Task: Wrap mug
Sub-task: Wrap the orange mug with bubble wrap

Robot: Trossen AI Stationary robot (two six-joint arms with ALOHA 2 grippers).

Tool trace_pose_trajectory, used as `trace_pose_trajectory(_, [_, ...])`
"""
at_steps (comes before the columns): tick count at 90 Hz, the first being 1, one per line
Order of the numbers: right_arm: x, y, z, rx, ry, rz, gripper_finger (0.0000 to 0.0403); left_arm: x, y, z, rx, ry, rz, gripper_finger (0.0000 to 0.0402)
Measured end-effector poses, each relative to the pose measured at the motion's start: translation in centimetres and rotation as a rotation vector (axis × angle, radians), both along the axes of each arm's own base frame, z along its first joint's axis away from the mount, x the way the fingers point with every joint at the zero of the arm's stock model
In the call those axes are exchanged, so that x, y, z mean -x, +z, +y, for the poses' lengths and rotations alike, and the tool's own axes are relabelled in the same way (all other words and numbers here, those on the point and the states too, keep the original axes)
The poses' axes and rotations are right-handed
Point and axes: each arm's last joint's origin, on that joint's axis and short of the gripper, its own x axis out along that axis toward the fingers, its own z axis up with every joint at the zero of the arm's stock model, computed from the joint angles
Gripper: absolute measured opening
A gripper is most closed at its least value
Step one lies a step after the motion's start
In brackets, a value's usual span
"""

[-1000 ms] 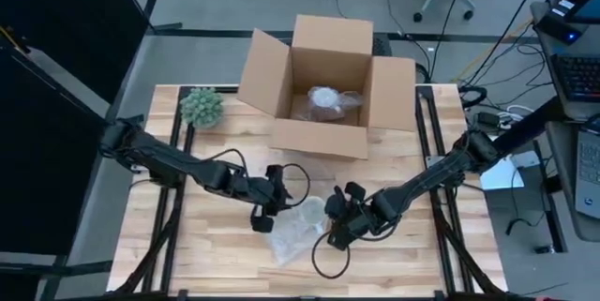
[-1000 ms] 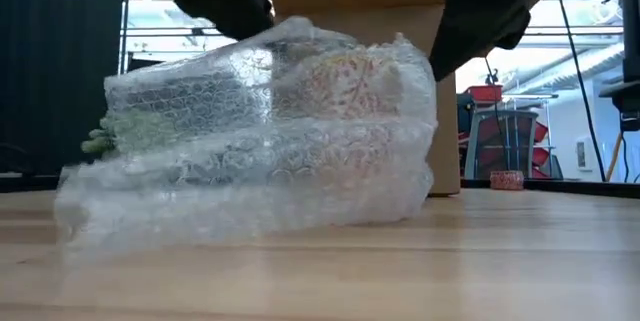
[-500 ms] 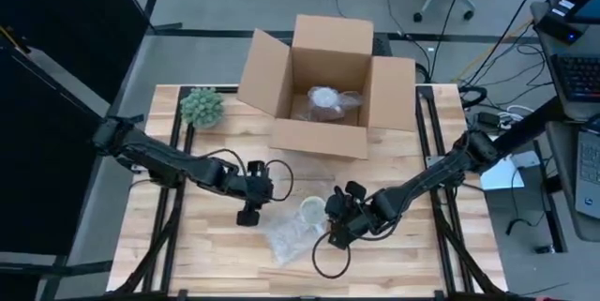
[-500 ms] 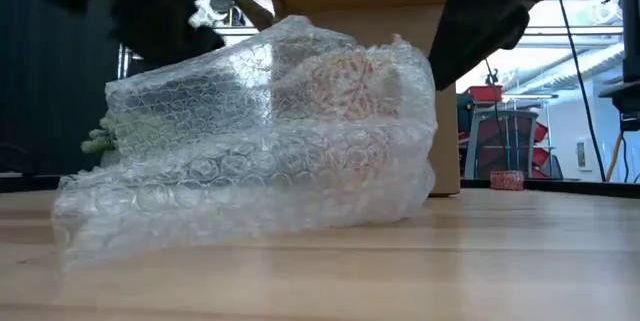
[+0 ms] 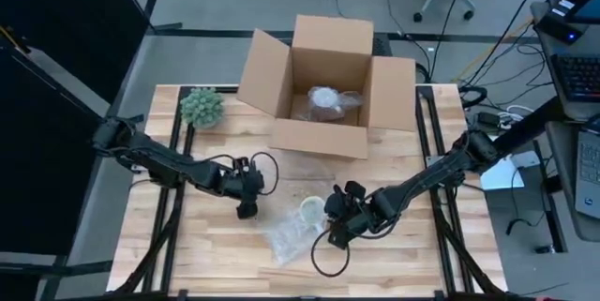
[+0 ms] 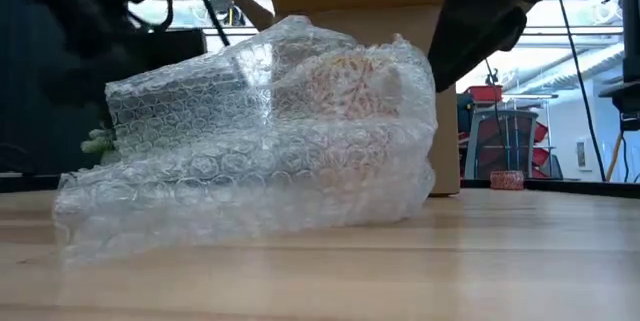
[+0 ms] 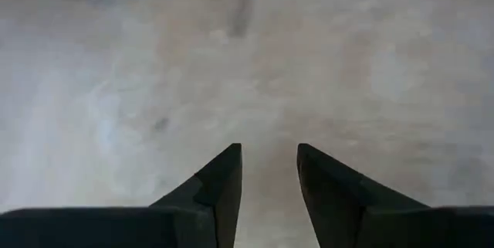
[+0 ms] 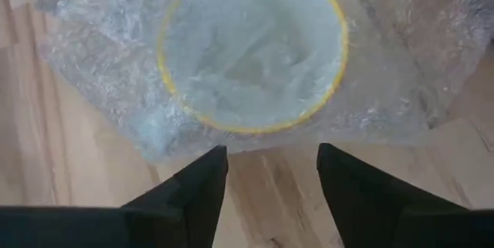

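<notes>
The mug (image 5: 309, 210) lies in bubble wrap (image 5: 292, 231) on the desk (image 5: 216, 254), ahead of the box (image 5: 323, 85). The right end effector (image 5: 330, 229), parted and empty, sits beside its rim. The left end effector (image 5: 247, 209), narrowly parted and empty, stands apart.

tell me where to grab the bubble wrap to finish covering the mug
Probably the loose flap of bubble wrap spread toward the box. It lies flat beyond the mug, whose yellow-rimmed mouth faces the right gripper. Come from the left with the open left gripper.
</notes>
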Motion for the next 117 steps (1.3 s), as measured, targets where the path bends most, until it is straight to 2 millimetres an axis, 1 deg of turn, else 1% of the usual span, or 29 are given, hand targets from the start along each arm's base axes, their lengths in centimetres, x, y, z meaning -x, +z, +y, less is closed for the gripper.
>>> trace_pose_trajectory(10, [-0.1, 0.1, 0.1, 0.003, 0.014, -0.014, 0.0190, 0.4, -0.4, 0.1, 0.018, 0.049, 0.007, 0.0116])
trace_pose_trajectory(21, [-0.3, 0.1, -0.1, 0.007, 0.018, -0.021, 0.0190, 0.3, -0.4, 0.3, 0.032, 0.085, 0.002, 0.0116])
trace_pose_trajectory(33, [-0.3, 0.1, -0.1, 0.000, 0.005, -0.022, 0.0190, 0.2, -0.5, 1.0, 0.035, 0.114, 0.008, 0.0116])
trace_pose_trajectory(46, [-0.3, 0.1, -0.1, 0.000, 0.005, -0.022, 0.0190, 0.2, -0.6, 1.9, 0.102, 0.129, 0.043, 0.0116])
trace_pose_trajectory(61, [-0.3, 0.1, -0.1, -0.001, 0.004, -0.022, 0.0190, 0.1, -0.6, 2.7, 0.094, 0.143, 0.052, 0.0118])
trace_pose_trajectory(71, [-0.3, 0.1, -0.1, -0.001, 0.003, -0.022, 0.0190, 0.0, -0.6, 3.0, 0.094, 0.155, 0.048, 0.0133])
trace_pose_trajectory(95, [-0.3, 0.1, -0.1, 0.009, 0.017, -0.019, 0.0190, 0.1, -0.6, 3.7, 0.081, 0.170, 0.062, 0.0195])
trace_pose_trajectory(103, [-0.3, 0.1, -0.1, 0.009, 0.021, -0.019, 0.0190, 0.3, -0.9, 4.2, 0.076, 0.204, 0.069, 0.0200])
trace_pose_trajectory(117, [-0.1, 0.1, 0.2, 0.010, 0.028, -0.019, 0.0190, 1.3, -2.5, 4.5, 0.112, 0.246, 0.056, 0.0193])
